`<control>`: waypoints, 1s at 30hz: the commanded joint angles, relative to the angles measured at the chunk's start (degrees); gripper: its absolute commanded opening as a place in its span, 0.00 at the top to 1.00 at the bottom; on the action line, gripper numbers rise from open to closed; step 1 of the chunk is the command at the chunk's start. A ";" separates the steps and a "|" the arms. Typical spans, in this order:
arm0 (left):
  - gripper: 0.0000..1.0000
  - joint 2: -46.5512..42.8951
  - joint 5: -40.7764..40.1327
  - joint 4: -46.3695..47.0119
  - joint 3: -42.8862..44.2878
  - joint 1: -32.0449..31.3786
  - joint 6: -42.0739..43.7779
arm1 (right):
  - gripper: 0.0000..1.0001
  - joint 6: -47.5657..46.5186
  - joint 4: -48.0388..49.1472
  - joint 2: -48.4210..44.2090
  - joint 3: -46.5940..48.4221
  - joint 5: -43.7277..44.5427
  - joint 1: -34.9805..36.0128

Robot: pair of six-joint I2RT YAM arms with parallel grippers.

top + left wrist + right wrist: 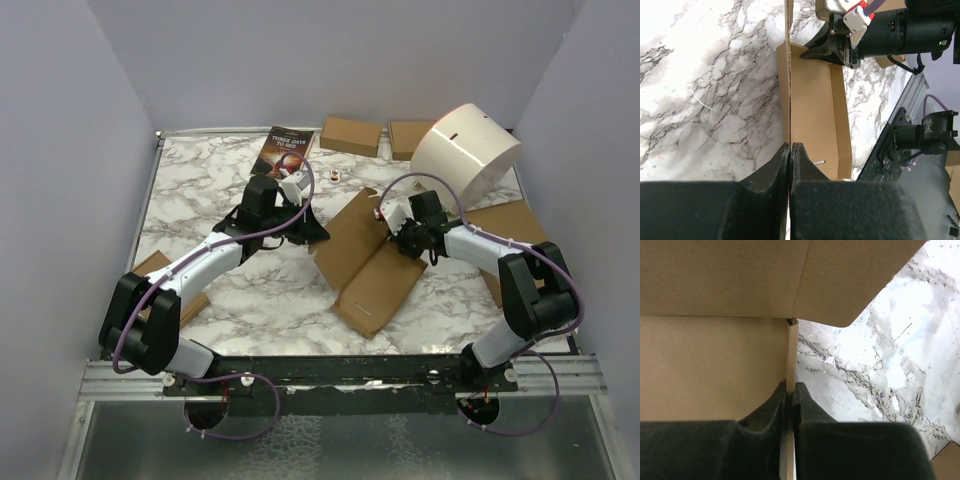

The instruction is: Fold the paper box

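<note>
The paper box (368, 268) is a brown cardboard sheet lying partly folded at the table's middle, with panels raised on both sides. My left gripper (318, 236) is at its left edge. In the left wrist view the gripper (791, 145) is shut on a raised panel seen edge-on, and the box floor (810, 110) lies beyond it. My right gripper (393, 235) is at the box's upper right side. In the right wrist view it (791, 384) is shut on the edge of a thin flap, with the box's brown panels (715, 360) filling the left and top.
A book (283, 150), two small brown boxes (350, 135) (410, 138) and a white cylinder (467, 150) stand at the back. A large flat brown box (515, 225) lies at the right behind the right arm. Another brown box (160, 270) sits under the left arm.
</note>
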 commanded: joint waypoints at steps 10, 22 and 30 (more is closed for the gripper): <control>1.00 0.55 -0.90 -1.14 3.23 -0.10 2.11 | 0.54 0.18 -3.37 -6.37 -0.19 -2.05 -0.18; 1.00 0.65 -0.86 -1.39 3.44 -0.06 2.21 | 0.52 -2.93 -6.45 -5.90 -2.12 -0.51 -2.14; 1.00 0.41 -0.66 -1.48 3.66 -0.06 2.21 | 0.72 -3.27 -4.38 -2.50 -2.63 1.69 -2.22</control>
